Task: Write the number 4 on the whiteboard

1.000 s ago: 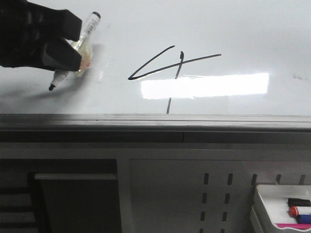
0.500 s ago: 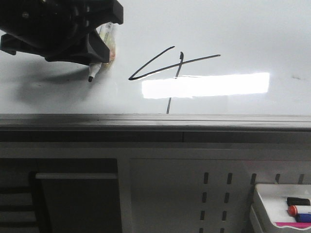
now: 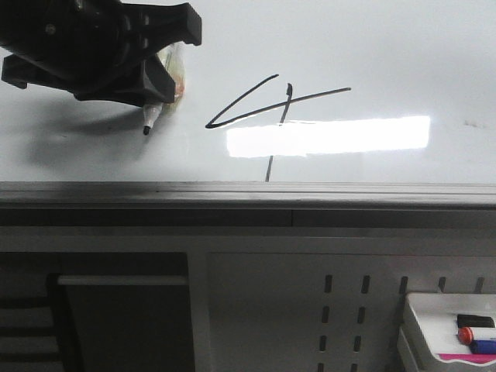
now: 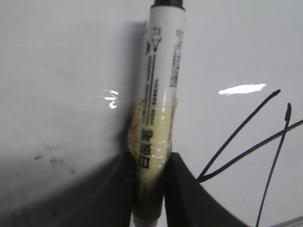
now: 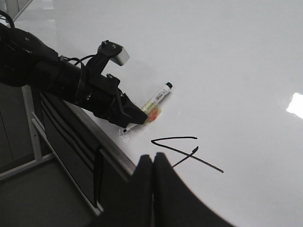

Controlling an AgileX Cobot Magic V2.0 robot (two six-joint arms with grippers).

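Black left gripper (image 3: 151, 74) clamps a white-barrelled marker pen (image 4: 158, 94), tip down just left of the thin black hand-drawn number 4 (image 3: 271, 108). It sits mid-board on the glossy white whiteboard (image 3: 403, 46), its vertical stroke reaching the grey metal edge (image 3: 349, 190); bare board stretches to the right. Dark right gripper (image 5: 152, 163) shows fingers pressed together, holding nothing.

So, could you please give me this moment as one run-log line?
number 4: drawn on whiteboard | left tool: shut on marker, tip beside the 4 | right tool: shut, empty
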